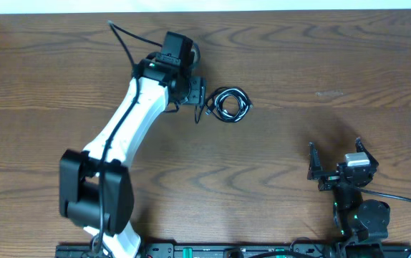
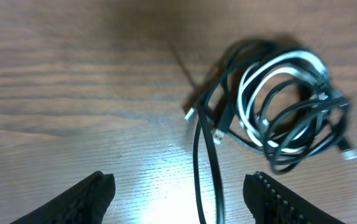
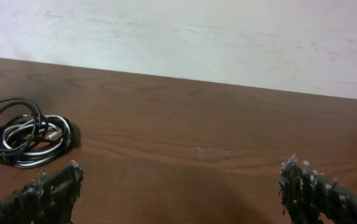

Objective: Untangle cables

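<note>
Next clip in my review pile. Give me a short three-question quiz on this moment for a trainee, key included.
1. True or false: a black strand from the cable bundle runs between the spread fingers of the left tool.
2. Multiple choice: which tool sits far from the bundle, with nothing between its fingers? A) left tool B) right tool C) both
3. Short answer: what colour is the cord coiled in among the black ones?
Key: 1 true; 2 B; 3 white.
</note>
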You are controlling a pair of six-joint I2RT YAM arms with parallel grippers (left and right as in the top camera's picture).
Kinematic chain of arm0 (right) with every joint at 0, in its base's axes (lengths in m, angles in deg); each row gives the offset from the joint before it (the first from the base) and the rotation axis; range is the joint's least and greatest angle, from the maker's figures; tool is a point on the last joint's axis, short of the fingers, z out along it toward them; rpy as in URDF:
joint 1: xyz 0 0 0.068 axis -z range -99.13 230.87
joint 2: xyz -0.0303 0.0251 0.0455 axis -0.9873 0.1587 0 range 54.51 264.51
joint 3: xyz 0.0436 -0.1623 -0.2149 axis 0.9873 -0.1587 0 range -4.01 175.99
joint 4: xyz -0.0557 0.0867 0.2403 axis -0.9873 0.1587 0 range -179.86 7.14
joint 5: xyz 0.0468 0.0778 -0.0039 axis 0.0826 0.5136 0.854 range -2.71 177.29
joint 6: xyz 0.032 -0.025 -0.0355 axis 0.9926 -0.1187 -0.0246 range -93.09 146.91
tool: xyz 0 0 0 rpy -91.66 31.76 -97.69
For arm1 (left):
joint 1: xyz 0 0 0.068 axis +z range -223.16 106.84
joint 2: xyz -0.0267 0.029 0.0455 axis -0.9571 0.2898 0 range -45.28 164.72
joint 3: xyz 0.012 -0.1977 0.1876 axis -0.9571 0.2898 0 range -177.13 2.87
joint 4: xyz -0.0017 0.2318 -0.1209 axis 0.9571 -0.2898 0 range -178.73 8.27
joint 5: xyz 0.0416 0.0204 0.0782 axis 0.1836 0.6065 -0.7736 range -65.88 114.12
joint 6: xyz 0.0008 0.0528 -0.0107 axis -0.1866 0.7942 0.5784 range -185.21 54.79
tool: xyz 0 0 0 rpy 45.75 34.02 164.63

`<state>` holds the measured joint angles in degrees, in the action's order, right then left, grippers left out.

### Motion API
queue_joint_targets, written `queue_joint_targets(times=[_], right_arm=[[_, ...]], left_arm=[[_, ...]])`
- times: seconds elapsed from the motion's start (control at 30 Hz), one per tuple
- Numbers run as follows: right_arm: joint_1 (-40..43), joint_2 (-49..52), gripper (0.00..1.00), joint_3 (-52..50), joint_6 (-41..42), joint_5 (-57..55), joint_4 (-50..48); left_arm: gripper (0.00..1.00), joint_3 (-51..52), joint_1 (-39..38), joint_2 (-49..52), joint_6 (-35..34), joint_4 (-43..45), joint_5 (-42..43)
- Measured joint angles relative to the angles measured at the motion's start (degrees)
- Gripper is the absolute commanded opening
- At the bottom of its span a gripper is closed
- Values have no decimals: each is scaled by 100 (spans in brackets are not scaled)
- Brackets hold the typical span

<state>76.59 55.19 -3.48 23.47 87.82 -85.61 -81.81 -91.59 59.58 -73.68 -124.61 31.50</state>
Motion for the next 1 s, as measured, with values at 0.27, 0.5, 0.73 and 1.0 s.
queue_joint_targets(times=[0.27, 0.5, 0.73, 1.0], right_arm=[[0, 0, 99, 0, 0, 0, 2], [0, 0, 99, 0, -2, 0, 0], [0, 0, 99, 0, 0, 0, 0], [0, 0, 99, 0, -2, 2, 0]], left_arm=[[31, 0, 0, 426, 341, -9, 304], [8, 0, 0, 426, 393, 28, 323], [8, 0, 0, 271, 391, -44, 389], [7, 0, -2, -1388, 363, -44, 1056]])
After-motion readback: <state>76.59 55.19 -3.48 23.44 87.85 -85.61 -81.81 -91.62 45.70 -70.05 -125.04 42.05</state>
